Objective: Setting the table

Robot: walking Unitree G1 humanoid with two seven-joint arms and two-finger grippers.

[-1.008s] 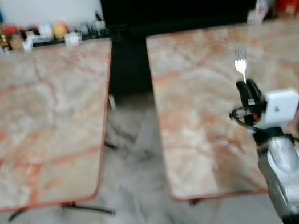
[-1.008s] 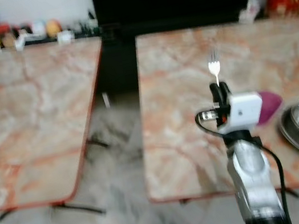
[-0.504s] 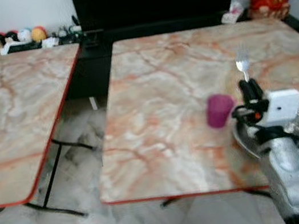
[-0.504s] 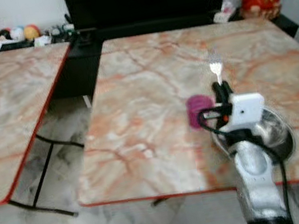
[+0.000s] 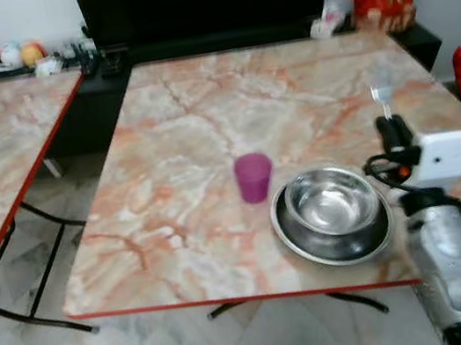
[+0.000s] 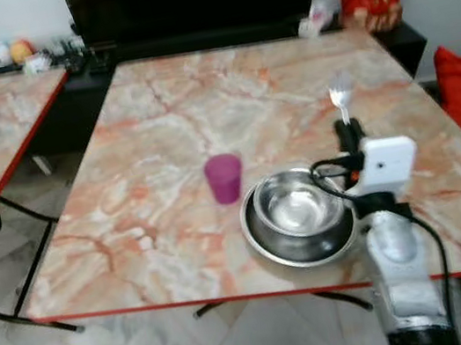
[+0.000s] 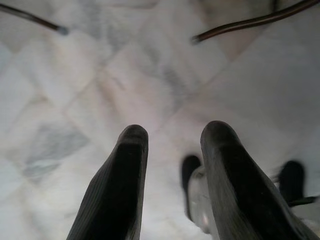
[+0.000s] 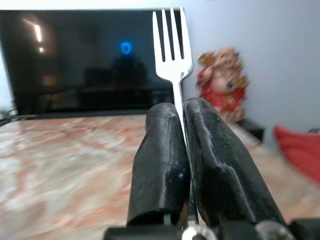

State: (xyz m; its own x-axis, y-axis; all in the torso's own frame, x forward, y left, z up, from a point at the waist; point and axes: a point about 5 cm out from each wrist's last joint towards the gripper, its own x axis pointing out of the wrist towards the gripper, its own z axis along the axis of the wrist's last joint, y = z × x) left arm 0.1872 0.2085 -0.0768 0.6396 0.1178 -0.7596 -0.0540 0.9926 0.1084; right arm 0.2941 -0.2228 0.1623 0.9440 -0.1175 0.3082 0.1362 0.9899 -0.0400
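Carrying: the right tool (image 6: pixel 347 136) pinches a fork (image 6: pixel 342 100) by its handle, its two black fingers pressed together on the metal, tines pointing up and away from the robot.
Fork position: held in the air above the right part of the marble surface (image 6: pixel 156 105), just beside and beyond the bowl's far-right rim.
Place setting: a steel bowl (image 6: pixel 298 203) sits in a steel plate (image 6: pixel 265 240) near the front edge; a purple cup (image 6: pixel 224 178) stands just to the left of them.
Key relation: the plate lies to the left of and nearer the robot than the right tool; bare surface lies to the plate's right, under and in front of the fork.
Long axis: the fork runs fore-and-aft, roughly in line with the forearm.
Nearer arm: the right, already holding the fork.
Likely step: lowering the fork flat beside the plate, handle toward the robot.
Left tool (image 7: pixel 170 185): fingers spread, hanging idle over the tiled floor (image 7: pixel 100 65).
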